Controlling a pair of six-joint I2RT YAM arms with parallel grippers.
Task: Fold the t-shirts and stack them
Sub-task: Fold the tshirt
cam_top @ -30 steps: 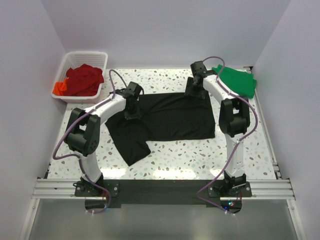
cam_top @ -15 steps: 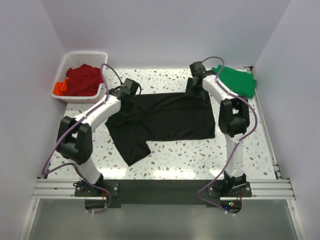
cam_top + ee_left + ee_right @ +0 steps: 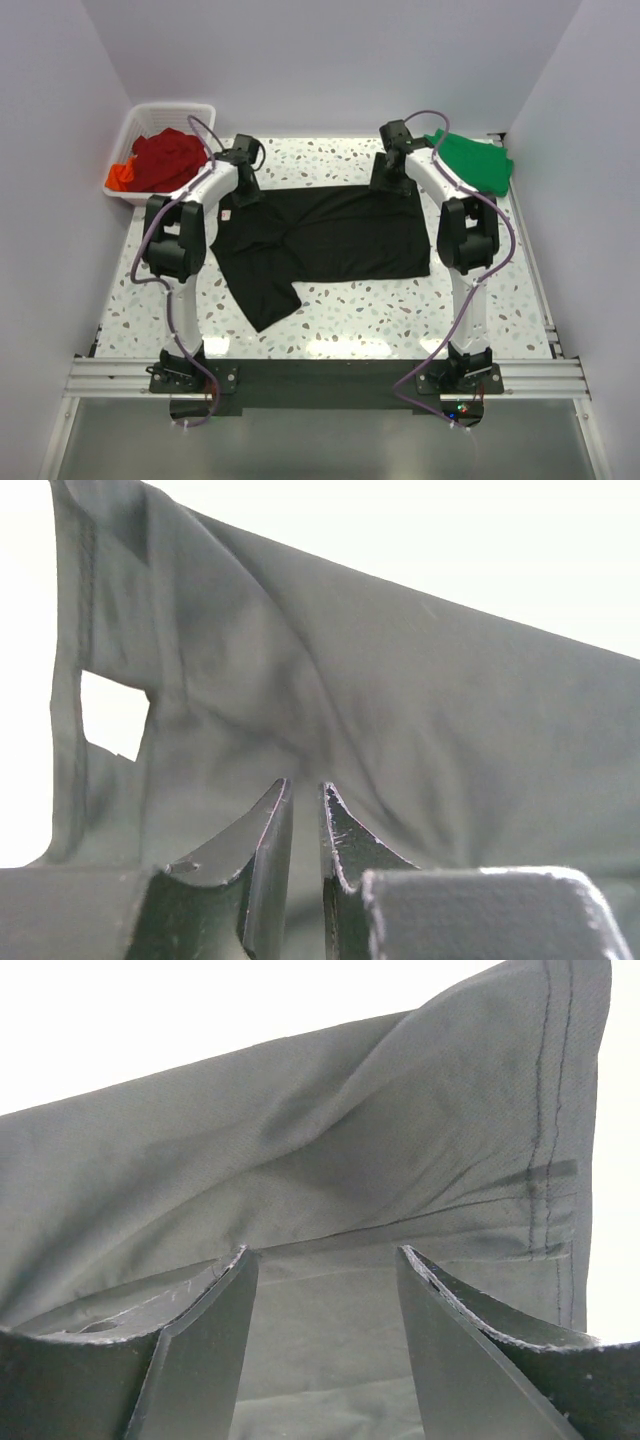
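The black t-shirt (image 3: 340, 235) lies spread across the middle of the table, with one part trailing toward the near left. My left gripper (image 3: 244, 190) is at the shirt's far left corner. In the left wrist view this gripper (image 3: 305, 785) is slightly open over the cloth, and a small white tag (image 3: 112, 715) shows beside it. At the shirt's far right edge my right gripper (image 3: 392, 182) stands open. The right wrist view shows it (image 3: 322, 1250) straddling a fold of the black t-shirt (image 3: 330, 1160). A green t-shirt (image 3: 475, 160) lies at the far right.
A white slatted basket (image 3: 140, 118) stands at the far left corner. It holds a dark red t-shirt (image 3: 168, 155) and an orange one (image 3: 120, 178). White walls close in the table on three sides.
My left gripper has moved toward the far left over the black shirt. The right arm has stayed in place.
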